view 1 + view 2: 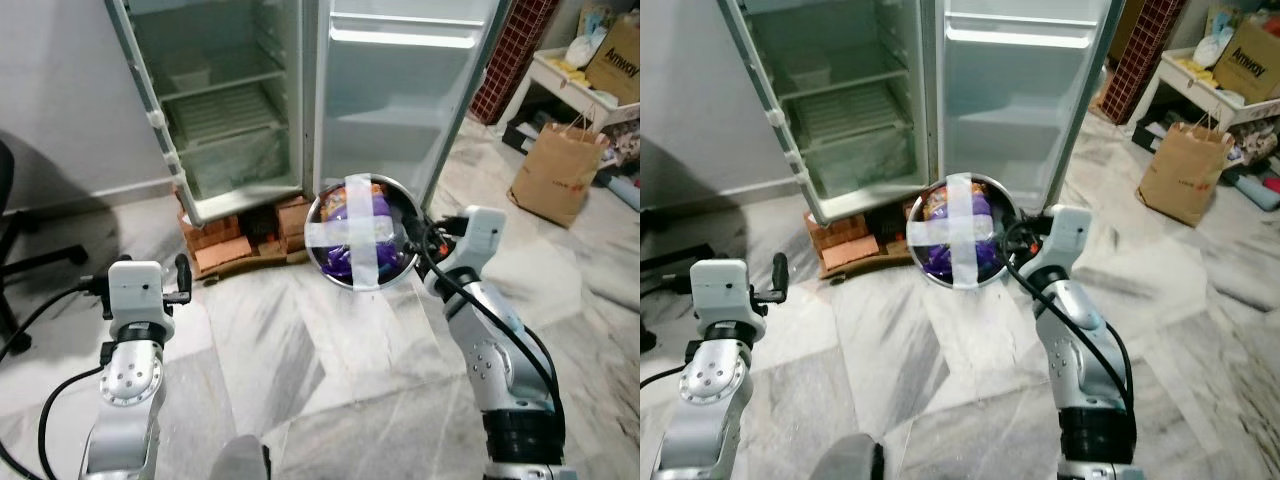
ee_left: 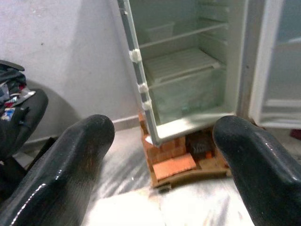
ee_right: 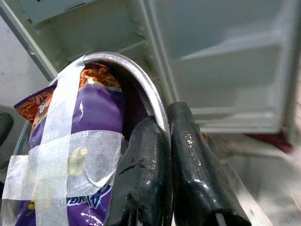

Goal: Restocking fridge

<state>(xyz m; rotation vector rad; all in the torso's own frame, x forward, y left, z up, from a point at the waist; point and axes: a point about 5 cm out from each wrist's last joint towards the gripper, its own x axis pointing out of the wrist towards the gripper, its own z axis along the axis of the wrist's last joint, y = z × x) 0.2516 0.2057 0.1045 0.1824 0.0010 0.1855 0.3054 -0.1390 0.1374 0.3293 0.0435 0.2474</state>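
- Far left I see part of a black office chair (image 1: 20,255) against the grey wall (image 1: 60,90).
- My left gripper (image 2: 160,160) is held out low over the floor, its two black fingers (image 2: 61,174) spread wide apart with nothing between them; they face the foot of the fridge.
- The floor (image 1: 300,360) is pale grey-veined marble tile, glossy, running across the whole room.
- The fridge (image 1: 235,110) stands open ahead, raised on red bricks (image 1: 215,240). Its wire shelves (image 1: 215,110) and a small white tray (image 1: 190,72) on the upper shelf show inside.
- The fridge door (image 1: 400,90) is swung open to the right of the cabinet, its white door shelves facing me.
- In front of the door, at mid-height, is the steel bowl (image 1: 360,232), holding a purple and orange snack packet (image 3: 89,117) strapped in by a cross of white tape (image 1: 360,225).
- My right gripper (image 3: 162,160) is clamped on the bowl's rim, one finger inside and one outside, pressed close together.
- Far right, a brown paper bag (image 1: 553,170) stands on the floor beside a white table (image 1: 575,85) with a cardboard box (image 1: 617,60) on it.
- A dark red tiled pillar (image 1: 510,55) rises behind the door.
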